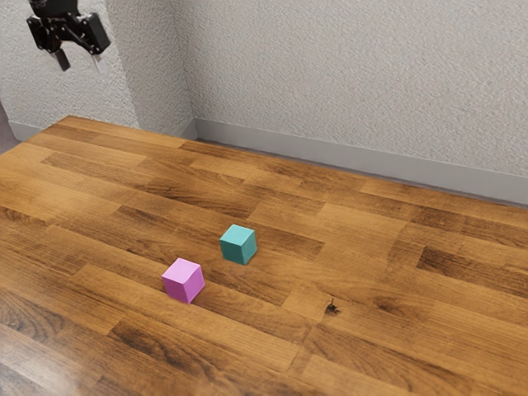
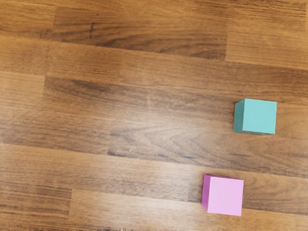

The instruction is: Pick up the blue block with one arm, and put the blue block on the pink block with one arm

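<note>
Pink block [image 1: 182, 280] near blue block [image 1: 238, 244], apart; gripper [image 1: 79, 59] high.

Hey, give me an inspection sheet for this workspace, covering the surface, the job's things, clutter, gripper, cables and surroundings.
Surface: wooden plank table, flat, with a dark knot in the grain.
Job's things: blue block, teal in shade, resting flat on the wood; pink block resting flat, apart from the blue one, nearer the camera and toward the exterior view's left. Nothing is stacked yet.
Clutter: nothing seen.
Gripper: black gripper open, holding nothing, high above the table at the exterior view's upper left, far from both blocks.
Cables: nothing seen.
Surroundings: light textured wall with a grey baseboard behind the table.
</note>
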Robot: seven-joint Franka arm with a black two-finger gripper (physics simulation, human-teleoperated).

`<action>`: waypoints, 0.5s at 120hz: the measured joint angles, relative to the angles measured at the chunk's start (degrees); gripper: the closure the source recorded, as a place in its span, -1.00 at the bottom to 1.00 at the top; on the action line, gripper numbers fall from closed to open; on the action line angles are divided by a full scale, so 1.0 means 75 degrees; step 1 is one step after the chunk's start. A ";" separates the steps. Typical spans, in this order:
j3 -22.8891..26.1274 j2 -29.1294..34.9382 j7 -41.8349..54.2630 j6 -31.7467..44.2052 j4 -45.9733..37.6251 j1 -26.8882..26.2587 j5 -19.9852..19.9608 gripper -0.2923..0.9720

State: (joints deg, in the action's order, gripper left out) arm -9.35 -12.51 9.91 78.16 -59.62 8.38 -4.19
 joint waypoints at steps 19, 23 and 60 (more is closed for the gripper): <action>-0.0011 -0.0002 0.0111 -0.0002 0.0001 -0.0005 0.0116 -0.50; -0.0009 -0.0001 0.0131 -0.0006 0.0018 -0.0009 0.0128 -0.50; 0.0067 -0.1655 0.0199 0.0883 0.0473 -0.1152 0.0234 -0.50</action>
State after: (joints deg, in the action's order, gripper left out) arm -8.85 -24.92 11.40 84.78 -56.07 -0.25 -2.43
